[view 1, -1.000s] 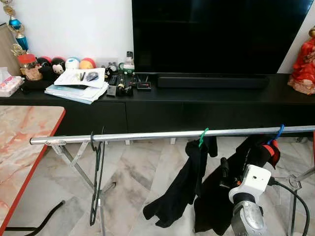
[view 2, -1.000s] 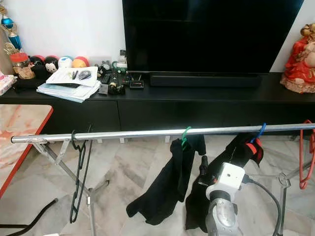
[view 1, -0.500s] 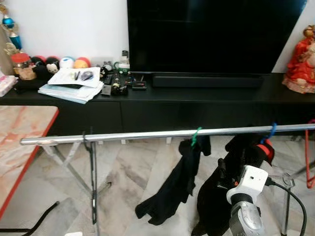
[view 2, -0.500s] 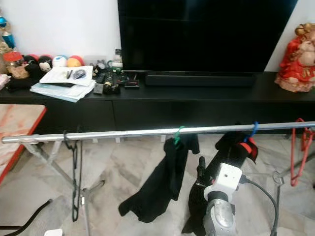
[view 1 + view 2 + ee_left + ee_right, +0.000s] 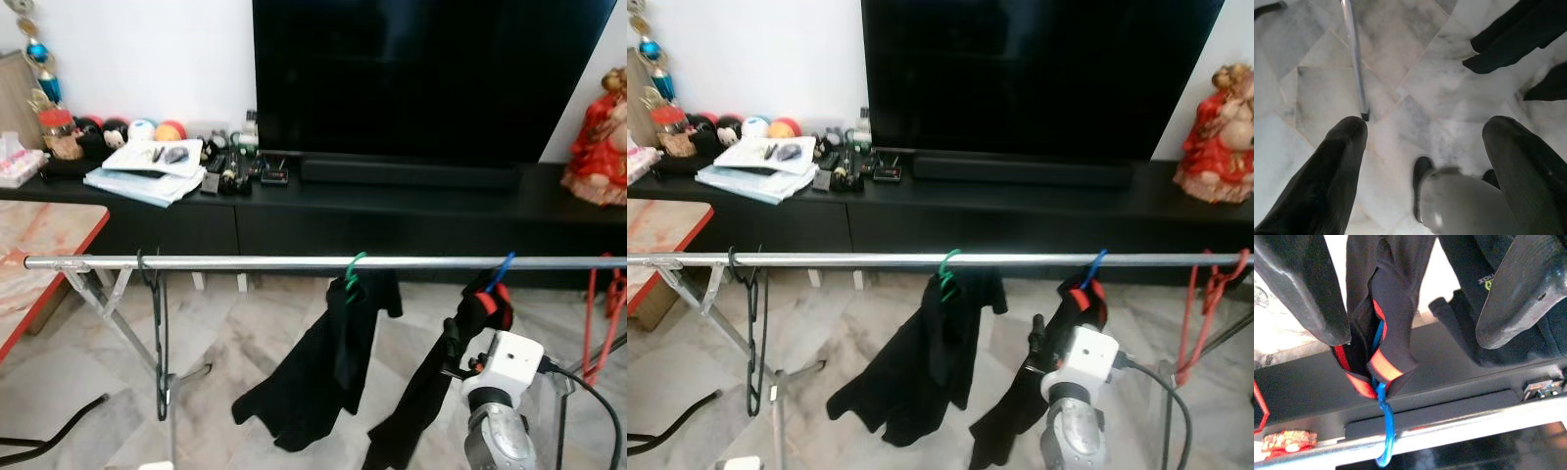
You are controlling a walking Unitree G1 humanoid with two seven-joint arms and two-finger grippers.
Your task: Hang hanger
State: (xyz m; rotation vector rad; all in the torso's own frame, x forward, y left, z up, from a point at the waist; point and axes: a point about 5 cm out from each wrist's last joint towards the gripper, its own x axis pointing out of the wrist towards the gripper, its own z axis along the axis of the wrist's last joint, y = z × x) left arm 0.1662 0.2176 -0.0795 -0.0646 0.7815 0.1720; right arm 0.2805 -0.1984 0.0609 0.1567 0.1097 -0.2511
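Black fingers of the right gripper [image 5: 1410, 293] stand apart just below the blue hanger [image 5: 1383, 431], hooked on the rail [image 5: 294, 262] beyond; retreating straight back should avoid snagging its garment [image 5: 1378, 333]

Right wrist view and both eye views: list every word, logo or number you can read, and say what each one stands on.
No text can be read for certain.
Pale logo on the black garment: a few letters, too blurred to read.
Papers on the black cabinet: print too small to read.
TV: no brand mark can be made out.
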